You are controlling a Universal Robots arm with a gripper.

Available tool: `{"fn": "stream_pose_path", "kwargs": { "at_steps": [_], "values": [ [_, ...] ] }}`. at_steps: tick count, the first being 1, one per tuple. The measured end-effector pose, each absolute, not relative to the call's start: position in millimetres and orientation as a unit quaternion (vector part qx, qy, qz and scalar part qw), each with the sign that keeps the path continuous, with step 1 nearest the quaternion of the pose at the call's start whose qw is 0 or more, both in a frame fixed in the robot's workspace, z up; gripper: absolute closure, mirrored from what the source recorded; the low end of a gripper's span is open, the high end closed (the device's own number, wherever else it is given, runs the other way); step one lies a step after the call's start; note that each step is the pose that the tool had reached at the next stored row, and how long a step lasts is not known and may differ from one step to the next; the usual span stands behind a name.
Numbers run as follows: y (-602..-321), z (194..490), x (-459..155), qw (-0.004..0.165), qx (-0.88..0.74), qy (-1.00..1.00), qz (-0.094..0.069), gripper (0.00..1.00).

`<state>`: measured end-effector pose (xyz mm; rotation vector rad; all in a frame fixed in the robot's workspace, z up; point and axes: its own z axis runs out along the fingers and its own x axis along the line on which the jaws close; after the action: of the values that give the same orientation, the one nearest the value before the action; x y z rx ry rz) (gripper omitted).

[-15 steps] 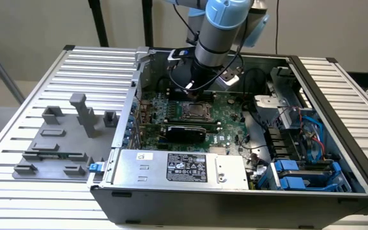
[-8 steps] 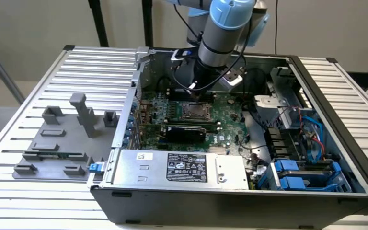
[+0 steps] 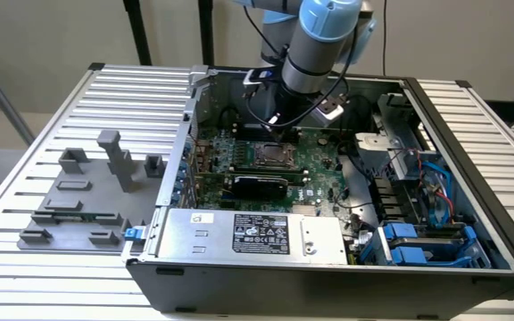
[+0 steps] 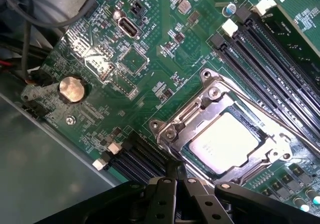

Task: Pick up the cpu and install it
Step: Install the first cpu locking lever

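My black two-fingered pincer (image 4: 176, 171) is clenched, its tips pressed together with nothing between them, poised over the green motherboard (image 3: 320, 144) inside the open black computer case (image 3: 328, 284). In the wrist view the tips sit right at the edge of the silver metal socket frame (image 4: 210, 96), near the corner that faces the row of black memory slots (image 4: 132, 159).

The cpu (image 4: 225, 144), a small flat square chip with a silver-grey metal top, is not in my grasp. It lies flat inside the socket, ringed by the metal frame, with its top showing through the frame's opening. In the exterior view the socket (image 3: 270, 155) sits toward the middle of the motherboard, just under my wrist.

A round silver coin-cell battery (image 4: 71, 89) sits in its holder near the motherboard's edge, well apart from the socket. A second bank of long black slots (image 4: 280, 58) runs along the far side of the socket.

At the case's near edge lies the grey metal power-supply box (image 3: 248, 235) with a black label. Blue plastic drive brackets (image 3: 417, 247) fill the near corner on the exterior view's right. Outside the case, on the ribbed aluminium worktop (image 3: 25, 267), stands a grey fixture tray (image 3: 88, 194) with upright blocks, on the exterior view's left.
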<state>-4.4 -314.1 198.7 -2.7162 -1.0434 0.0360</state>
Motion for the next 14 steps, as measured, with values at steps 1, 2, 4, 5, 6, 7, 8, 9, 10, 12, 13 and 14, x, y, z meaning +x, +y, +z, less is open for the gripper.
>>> {"fn": "stream_pose_path", "kwargs": {
  "at_steps": [1, 2, 4, 5, 6, 7, 8, 9, 10, 12, 13, 14],
  "values": [
    [-314.1, 198.7, -3.4, 0.116, -0.927, -0.357, 0.012, 0.89],
    [-314.2, 198.8, -2.5, 0.116, -0.927, -0.357, 0.012, 0.89],
    [-314.3, 198.8, -0.8, 0.115, -0.926, -0.358, 0.013, 0.89],
    [-314.4, 198.8, -0.1, 0.115, -0.926, -0.359, 0.013, 0.89],
    [-314.5, 198.8, 0.3, 0.116, -0.926, -0.360, 0.013, 0.89],
    [-314.8, 198.8, 0.6, 0.116, -0.926, -0.360, 0.013, 0.89],
    [-315.2, 198.7, 0.8, 0.116, -0.925, -0.361, 0.013, 0.89],
    [-315.7, 198.7, 0.9, 0.117, -0.925, -0.361, 0.012, 0.89],
    [-316.2, 198.7, 1.0, 0.117, -0.925, -0.361, 0.012, 0.89],
    [-317.5, 199.0, 1.1, 0.118, -0.925, -0.362, 0.012, 0.89],
    [-317.9, 199.0, 1.1, 0.119, -0.924, -0.362, 0.012, 0.89],
    [-318.2, 198.9, 1.2, 0.120, -0.924, -0.363, 0.011, 0.89]
  ]
}}
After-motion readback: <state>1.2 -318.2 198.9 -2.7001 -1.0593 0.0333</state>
